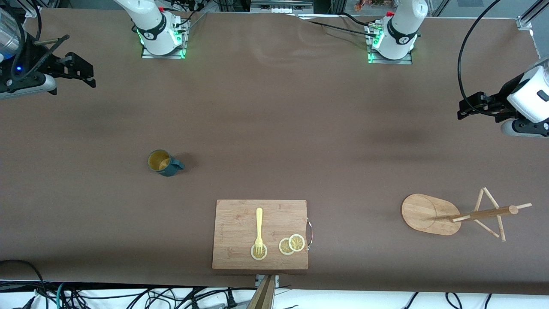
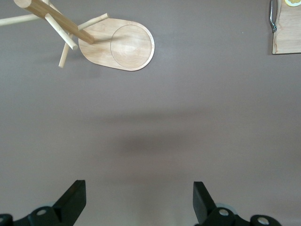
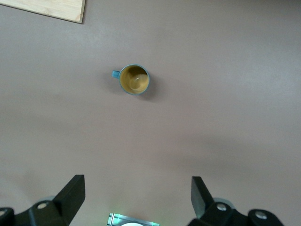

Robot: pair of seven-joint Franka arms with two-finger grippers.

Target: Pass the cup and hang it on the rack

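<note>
So far nothing of the job is done, as I read it. The small dark teal cup [image 1: 164, 163] with the yellowish-tan inside stands upright on the brown tabletop [image 1: 274, 128], toward the right arm's end, farther from the front camera than the rectangular wooden cutting board [image 1: 240, 223]. No gripper touches it.

The light wooden rack [image 1: 463, 214], with its flat oval base, round post and thin dowel pegs, stands toward the left arm's end of the tabletop, well apart from the cup. Its pegs are all bare.

My right gripper [image 1: 79, 71] hangs high over the right arm's end of the tabletop, jaws spread wide and holding nothing; in its wrist view the cup sits well out ahead of the two fingertips [image 3: 73, 190]. My left gripper [image 1: 474, 105] hangs over the left arm's end, jaws likewise apart and empty, with the rack's base in sight in its wrist view.

On the cutting board lie a yellow plastic fork [image 1: 258, 229] and three lemon slices [image 1: 291, 244], one of them under the fork's tines. I judge these to be no part of the job.

Everything is left: I must bring the right gripper down on the cup, lift it, hand it across to the left gripper somewhere mid-table, then hook its handle over a peg.
</note>
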